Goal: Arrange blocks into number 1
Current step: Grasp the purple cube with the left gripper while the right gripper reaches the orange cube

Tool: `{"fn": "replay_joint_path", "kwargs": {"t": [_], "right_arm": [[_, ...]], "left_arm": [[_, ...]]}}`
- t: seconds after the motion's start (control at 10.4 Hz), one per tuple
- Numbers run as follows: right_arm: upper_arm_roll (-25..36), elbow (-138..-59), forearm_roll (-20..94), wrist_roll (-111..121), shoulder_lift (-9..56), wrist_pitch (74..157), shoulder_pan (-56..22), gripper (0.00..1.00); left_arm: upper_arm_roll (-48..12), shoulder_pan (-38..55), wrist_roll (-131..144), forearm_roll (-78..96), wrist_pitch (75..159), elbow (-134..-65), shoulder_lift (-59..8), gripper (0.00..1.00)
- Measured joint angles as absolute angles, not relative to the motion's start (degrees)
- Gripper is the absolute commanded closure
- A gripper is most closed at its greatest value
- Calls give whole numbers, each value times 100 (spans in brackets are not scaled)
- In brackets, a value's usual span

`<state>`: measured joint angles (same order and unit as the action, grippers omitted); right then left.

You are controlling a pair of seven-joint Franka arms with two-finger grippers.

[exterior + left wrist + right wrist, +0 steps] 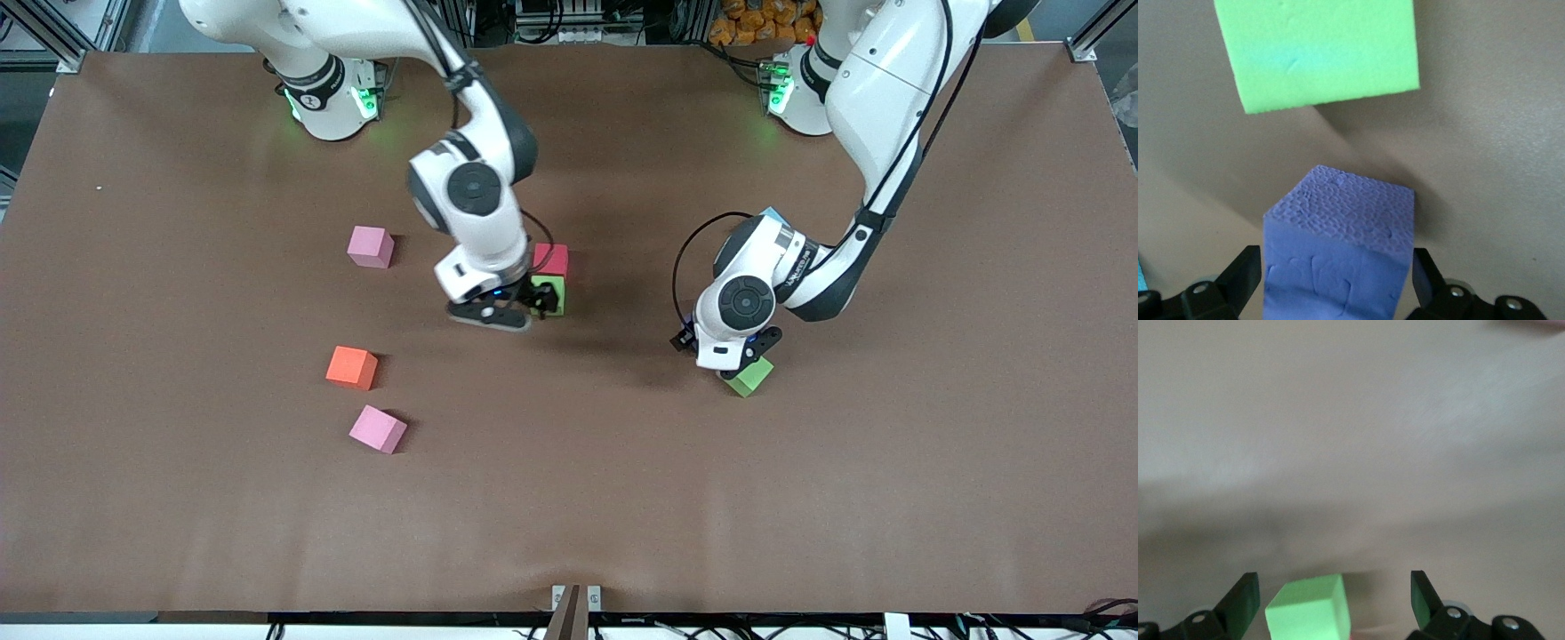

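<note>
A purple block (1345, 227) stands between the fingers of my left gripper (1337, 273), which is open, with a thin gap at one finger. In the front view the hand of the left gripper (742, 363) hides this block. A green block (749, 376) lies on the table just past it, also seen as the green block (1325, 50). My right gripper (544, 300) is open high above the other green block (551, 292), shown as the green block (1308, 610), which touches a red block (553, 259). An orange block (351, 367) lies toward the right arm's end.
Two pink cubes (371, 246) (378, 429) lie toward the right arm's end, one farther from and one nearer to the front camera than the orange block. A light-blue cube (773, 214) peeks out above the left arm's wrist. Brown table (569, 498).
</note>
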<state>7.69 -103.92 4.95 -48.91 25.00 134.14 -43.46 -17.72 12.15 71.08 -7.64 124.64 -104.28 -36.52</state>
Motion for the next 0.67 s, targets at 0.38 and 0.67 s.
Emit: {"fn": "replay_joint_path", "kwargs": {"t": [0.38,0.67], "right_arm": [[33,-10495,485,-3957,1775,12962,-2262,0],[-42,-10493,426,-2985,1690,12962,-1172,0]], "left_arm": [[-1777,1237,7108,-820,12474,-10426,-3703,100],[-1792,1337,7108,-826,12473,-10401,-3685,100]]}}
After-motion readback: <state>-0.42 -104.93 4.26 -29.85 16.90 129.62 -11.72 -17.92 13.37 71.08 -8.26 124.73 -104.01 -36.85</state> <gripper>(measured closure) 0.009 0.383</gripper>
